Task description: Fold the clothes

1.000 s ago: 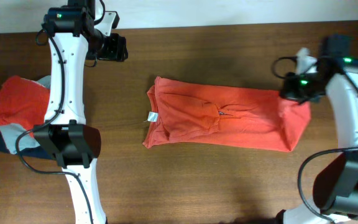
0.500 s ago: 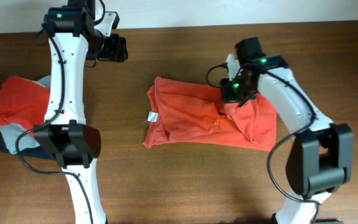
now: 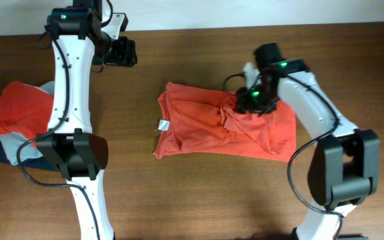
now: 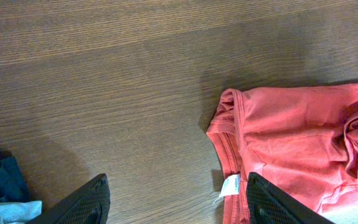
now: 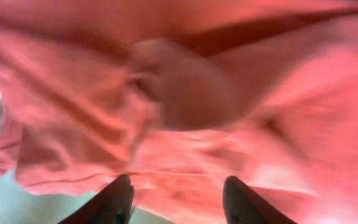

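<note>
Moved since a second ago: your right gripper (image 3: 249,100) has come in from the right end of the shirt to the middle of the shirt (image 3: 192,127). The shirt's right end came along with it, so the whole thing is shorter now, with a flap doubled over on top.
Since half a second ago: barely anything; that gripper sits a touch lower and the flap is bunched a bit more under it.
Left arm vs before: hasn't budged in any of the three overhead shots.
Right arm pose: it comes up from the near right corner and bends back in, with the wrist low over the shirt's upper middle.
Right grip: your wrist cam is all blurry orange cloth. The fingers show a gap, but I can't tell whether they've got fabric pinched.
Left arm pose: stretched to the far edge, left gripper (image 3: 122,52) hanging over bare wood, well apart from the shirt.
Left grip: fingers spread wide, nothing between them.
Shirt: mid-table, collar end to the left, white tag (image 3: 163,125) at that edge.
Side stuff: heap of clothes (image 3: 15,110) at the left edge.
</note>
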Robot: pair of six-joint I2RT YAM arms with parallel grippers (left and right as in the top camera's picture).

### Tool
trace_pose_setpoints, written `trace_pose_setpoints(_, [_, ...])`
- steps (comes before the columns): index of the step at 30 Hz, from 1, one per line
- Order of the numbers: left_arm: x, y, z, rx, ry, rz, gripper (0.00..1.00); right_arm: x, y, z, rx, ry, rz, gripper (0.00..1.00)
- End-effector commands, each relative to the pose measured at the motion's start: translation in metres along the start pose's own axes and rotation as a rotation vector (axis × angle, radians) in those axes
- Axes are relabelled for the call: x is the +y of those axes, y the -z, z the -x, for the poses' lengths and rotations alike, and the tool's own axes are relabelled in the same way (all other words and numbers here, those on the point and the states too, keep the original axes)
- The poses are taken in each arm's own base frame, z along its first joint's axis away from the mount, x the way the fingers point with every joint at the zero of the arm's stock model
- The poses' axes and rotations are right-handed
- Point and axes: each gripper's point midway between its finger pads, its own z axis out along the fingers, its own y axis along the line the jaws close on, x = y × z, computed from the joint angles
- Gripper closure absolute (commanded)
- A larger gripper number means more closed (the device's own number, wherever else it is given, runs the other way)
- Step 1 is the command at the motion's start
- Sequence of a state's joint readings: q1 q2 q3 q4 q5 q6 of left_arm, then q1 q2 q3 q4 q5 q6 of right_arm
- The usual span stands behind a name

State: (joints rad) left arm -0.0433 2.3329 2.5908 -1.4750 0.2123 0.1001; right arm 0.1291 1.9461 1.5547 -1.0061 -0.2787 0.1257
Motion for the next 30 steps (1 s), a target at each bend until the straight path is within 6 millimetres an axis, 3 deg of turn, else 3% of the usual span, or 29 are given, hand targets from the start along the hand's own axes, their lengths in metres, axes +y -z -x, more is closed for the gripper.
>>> trace_pose_setpoints(1, [0.0,0.008,0.004,-0.025,-0.002,0.003,0.29,-0.038,0.024,0.013,-0.066,-0.079,-0.025,0.8])
trace_pose_setpoints(2, [0.0,0.008,0.005,-0.026,-0.002,0.003,0.29,-0.05,0.025,0.014,-0.074,-0.104,-0.03,0.92])
trace_pose_setpoints(3, [0.0,0.008,0.005,-0.027,-0.003,0.003,0.28,-0.056,0.023,0.014,-0.075,-0.119,-0.032,0.96])
trace_pose_setpoints(8, [0.0,0.008,0.006,-0.033,-0.003,0.003,0.28,-0.072,-0.006,0.001,-0.022,-0.158,-0.023,0.96])
trace_pose_setpoints(15, [0.0,0.008,0.005,-0.029,-0.003,0.003,0.28,-0.045,-0.051,-0.018,0.031,-0.099,0.049,0.96])
trace_pose_setpoints(18, [0.0,0.008,0.003,-0.021,-0.001,0.002,0.28,-0.012,-0.061,-0.031,0.073,-0.04,0.12,0.96])
trace_pose_setpoints(22, [0.0,0.008,0.002,-0.014,0.001,0.002,0.28,0.048,-0.053,-0.047,0.112,0.131,0.3,0.96])
trace_pose_setpoints(24, [0.0,0.008,0.002,-0.015,0.001,0.002,0.28,0.066,-0.042,-0.054,0.112,0.202,0.32,0.96])
trace_pose_setpoints(27, [0.0,0.008,0.002,-0.015,0.0,0.002,0.28,0.069,-0.025,-0.056,0.083,0.265,0.307,0.96])
trace_pose_setpoints(30, [0.0,0.008,0.003,-0.017,-0.008,0.003,0.28,0.048,-0.007,-0.04,0.003,0.258,0.211,0.96])
